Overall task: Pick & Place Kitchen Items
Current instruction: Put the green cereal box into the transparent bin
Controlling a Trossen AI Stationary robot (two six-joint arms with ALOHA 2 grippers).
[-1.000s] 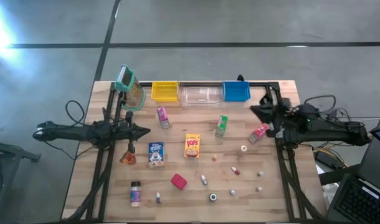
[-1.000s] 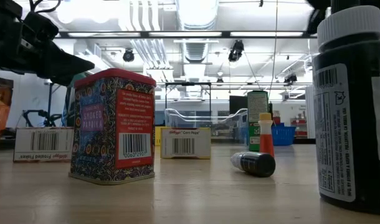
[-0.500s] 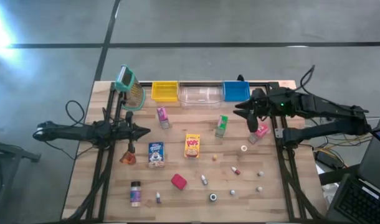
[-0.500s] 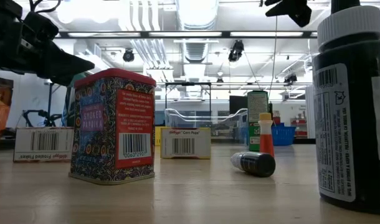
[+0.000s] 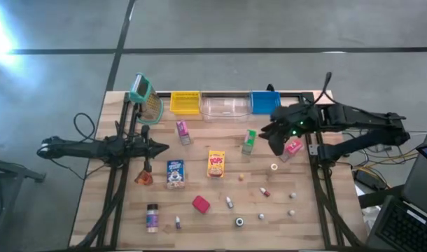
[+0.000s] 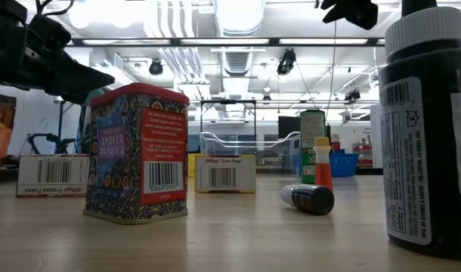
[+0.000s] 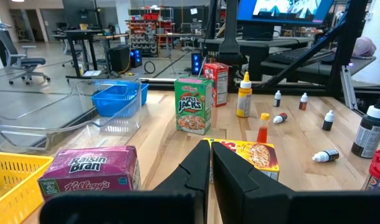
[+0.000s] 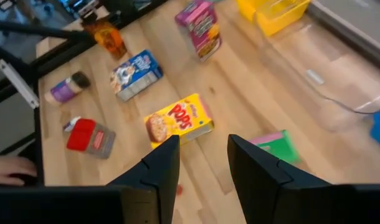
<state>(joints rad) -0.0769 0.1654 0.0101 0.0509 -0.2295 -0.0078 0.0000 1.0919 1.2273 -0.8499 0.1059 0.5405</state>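
Observation:
The kitchen items lie scattered on the wooden table: a yellow box (image 5: 215,163), a blue box (image 5: 175,173), a green box (image 5: 249,141), two pink boxes (image 5: 182,131) (image 5: 292,148), a red block (image 5: 201,204), a purple-labelled jar (image 5: 152,217) and small bottles. My right gripper (image 5: 274,135) (image 8: 202,174) hangs open above the table between the green box and the right pink box, slanting down, with nothing between its fingers. My left gripper (image 5: 161,147) (image 7: 210,171) waits shut and level at the table's left.
A yellow bin (image 5: 185,103), a clear bin (image 5: 224,106) and a blue bin (image 5: 265,102) stand in a row along the far edge. An orange wedge (image 5: 143,178) lies near the left arm. In the low view a red tin (image 6: 138,155) and a dark bottle (image 6: 431,128) stand close.
My right arm has unfolded from its place at the table's right edge. Its gripper has sunk a little, gone toward the table's left over the items, and tipped from about level to slanting down. No item has moved.

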